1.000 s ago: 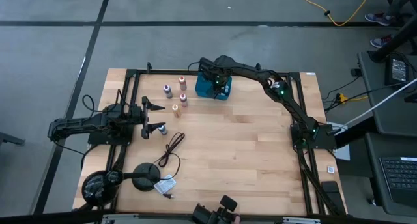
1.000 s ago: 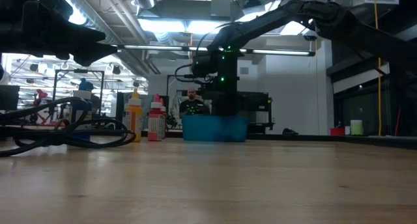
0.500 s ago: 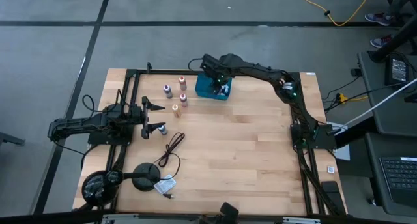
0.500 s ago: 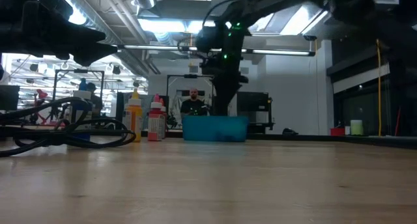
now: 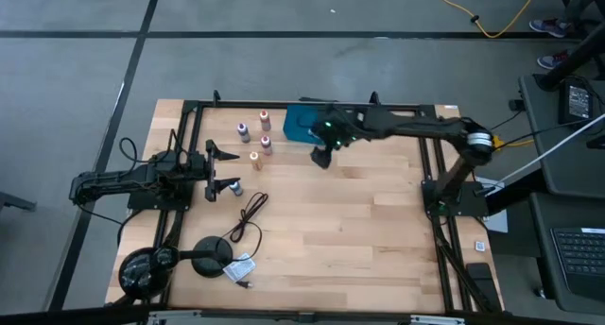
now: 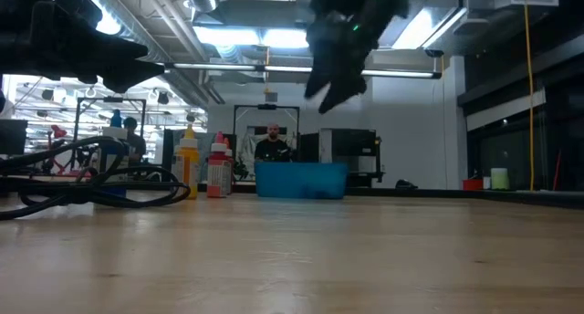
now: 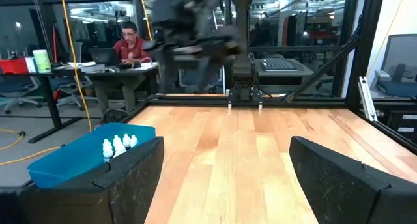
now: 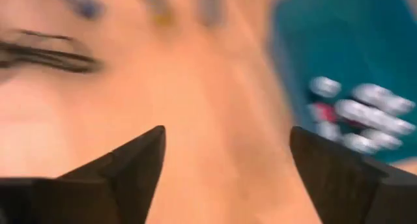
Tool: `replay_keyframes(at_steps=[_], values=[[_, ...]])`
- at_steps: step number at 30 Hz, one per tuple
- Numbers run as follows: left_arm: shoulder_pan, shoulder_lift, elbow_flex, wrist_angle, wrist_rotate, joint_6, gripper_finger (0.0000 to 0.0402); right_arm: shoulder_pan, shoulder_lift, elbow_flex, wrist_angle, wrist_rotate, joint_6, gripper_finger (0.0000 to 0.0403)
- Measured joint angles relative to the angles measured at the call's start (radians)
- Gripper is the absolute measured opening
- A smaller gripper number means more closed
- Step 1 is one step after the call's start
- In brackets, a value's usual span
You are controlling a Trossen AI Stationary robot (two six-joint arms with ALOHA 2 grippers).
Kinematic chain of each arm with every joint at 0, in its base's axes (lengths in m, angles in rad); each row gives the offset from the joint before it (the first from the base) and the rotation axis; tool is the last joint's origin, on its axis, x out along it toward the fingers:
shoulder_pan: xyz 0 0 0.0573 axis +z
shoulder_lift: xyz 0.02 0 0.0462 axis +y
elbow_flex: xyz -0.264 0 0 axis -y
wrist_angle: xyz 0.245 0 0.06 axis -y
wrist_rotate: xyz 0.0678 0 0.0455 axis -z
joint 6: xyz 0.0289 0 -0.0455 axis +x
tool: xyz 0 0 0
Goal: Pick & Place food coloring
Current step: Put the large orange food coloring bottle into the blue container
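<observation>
Five food coloring bottles [image 5: 253,133] upright (caps up), beside teal tray [image 5: 301,123].

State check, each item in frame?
Right gripper: open, empty, above the table beside the tray.
Left gripper: open, empty, parked at the table's left.
Tray: holds several bottles, upright.
Loose bottles: upright on the table, left of the tray.
Cable: slack on the table.

1. The surface [image 5: 331,221] is seen in pale wood with plank lines; its frame is black;
2. The tray [image 5: 301,123] is teal; white caps show inside it;
3. The food coloring bottles [image 5: 257,136] are seen in purple, red and orange;
4. The cable [image 5: 248,216] is black.
</observation>
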Motion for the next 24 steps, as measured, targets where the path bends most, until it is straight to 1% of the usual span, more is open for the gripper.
replay_keyframes(at_steps=[3,8,16,21,24], values=[[0.0,0.0,0.0,0.0,0.0,0.0,0.0328,0.034,-0.104,-0.125,0.153,-0.078,0.016,0.0361],[0.0,0.0,0.0,0.0,0.0,0.0,0.0328,0.056,-0.268,-0.356,0.425,-0.133,0.109,0.0387],[0.0,0.0,0.0,0.0,0.0,0.0,0.0328,0.056,-0.497,-0.753,0.824,-0.141,0.296,0.0392],[0.0,0.0,0.0,0.0,0.0,0.0,0.0328,0.055,-0.606,-0.965,1.058,-0.141,0.433,0.0393],[0.0,0.0,0.0,0.0,0.0,0.0,0.0329,0.041,-0.678,-1.068,1.196,-0.141,0.482,0.0393]])
